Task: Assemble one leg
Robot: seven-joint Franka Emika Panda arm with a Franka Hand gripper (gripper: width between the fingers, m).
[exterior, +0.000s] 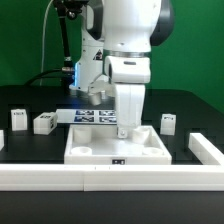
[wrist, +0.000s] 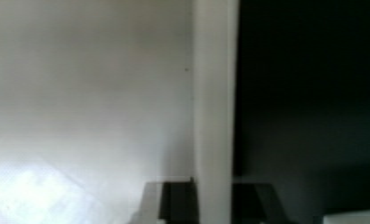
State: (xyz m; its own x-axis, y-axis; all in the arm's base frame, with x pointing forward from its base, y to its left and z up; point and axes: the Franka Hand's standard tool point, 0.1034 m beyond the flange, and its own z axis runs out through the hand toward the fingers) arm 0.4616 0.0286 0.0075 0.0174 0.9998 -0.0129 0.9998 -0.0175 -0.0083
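My gripper (exterior: pixel 122 122) hangs low over the far middle of the large flat white tray-like part (exterior: pixel 95 143). In the wrist view the gripper (wrist: pixel 216 192) is shut on the tray's far rim, a long white wall running straight out between the two dark fingers (wrist: pixel 177 203). The tray's white surface (wrist: pixel 75 110) fills one side of that view and the black table the other. In the exterior view the held rim (exterior: pixel 122 131) is partly hidden by the hand.
Four small white legs stand on the black table: three at the exterior view's left (exterior: pixel 19 119) (exterior: pixel 43 122) and one at the right (exterior: pixel 168 122). The marker board (exterior: pixel 92 116) lies behind the tray. A low white wall (exterior: pixel 110 176) runs along the front and right (exterior: pixel 205 148).
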